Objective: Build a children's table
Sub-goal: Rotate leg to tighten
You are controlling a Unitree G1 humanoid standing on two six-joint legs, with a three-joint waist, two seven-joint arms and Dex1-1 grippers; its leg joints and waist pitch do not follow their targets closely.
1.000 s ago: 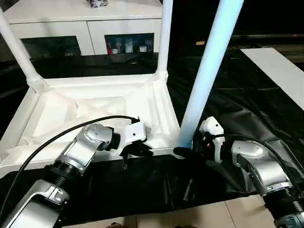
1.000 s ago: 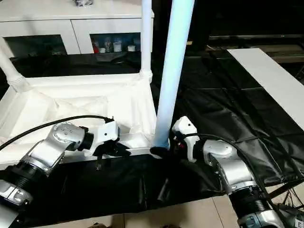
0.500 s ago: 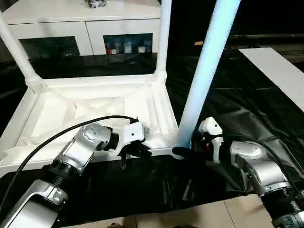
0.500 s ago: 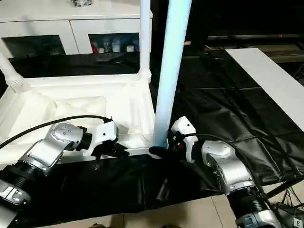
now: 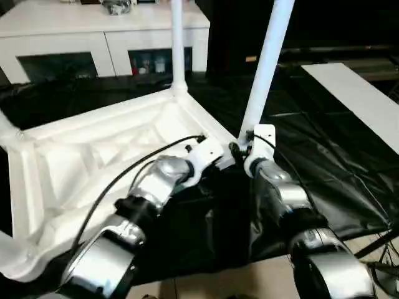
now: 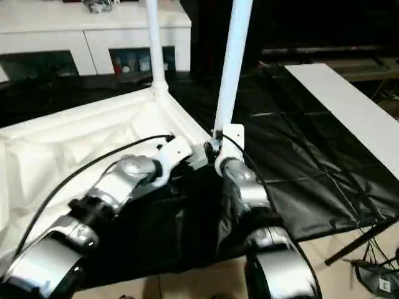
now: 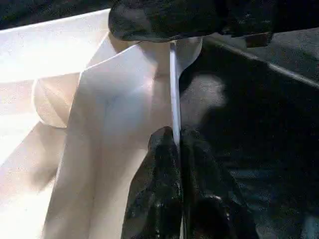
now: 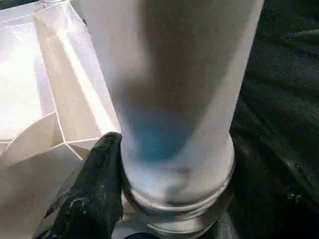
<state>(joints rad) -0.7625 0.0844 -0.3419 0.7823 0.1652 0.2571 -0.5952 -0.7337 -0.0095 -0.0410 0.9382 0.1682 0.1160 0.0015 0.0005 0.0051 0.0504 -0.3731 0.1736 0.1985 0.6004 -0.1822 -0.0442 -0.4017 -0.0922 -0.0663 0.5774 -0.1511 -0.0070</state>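
The children's table top [image 5: 93, 162] lies upside down on a black sheet, ribbed side up. A white leg [image 5: 265, 68] stands upright in its right corner socket, and another leg [image 5: 177, 43] stands in the far corner. My left gripper [image 7: 175, 149] is shut on the thin rim of the top, just left of that right corner [image 5: 215, 156]. My right gripper [image 5: 240, 149] holds the base of the upright leg [image 8: 169, 89]. One black finger [image 8: 94, 189] presses against the leg just above the socket collar.
A white cabinet with glass doors [image 5: 106, 37] stands behind the table top. The black sheet [image 5: 324, 162] covers the work table around it. A long white board [image 5: 361, 93] lies at the right. Cables and a stand foot [image 6: 368, 268] lie on the tiles at the near right.
The table top has swung round, and its corner with the held leg has moved away from me. Both arms have stretched forward with it, keeping their grips.
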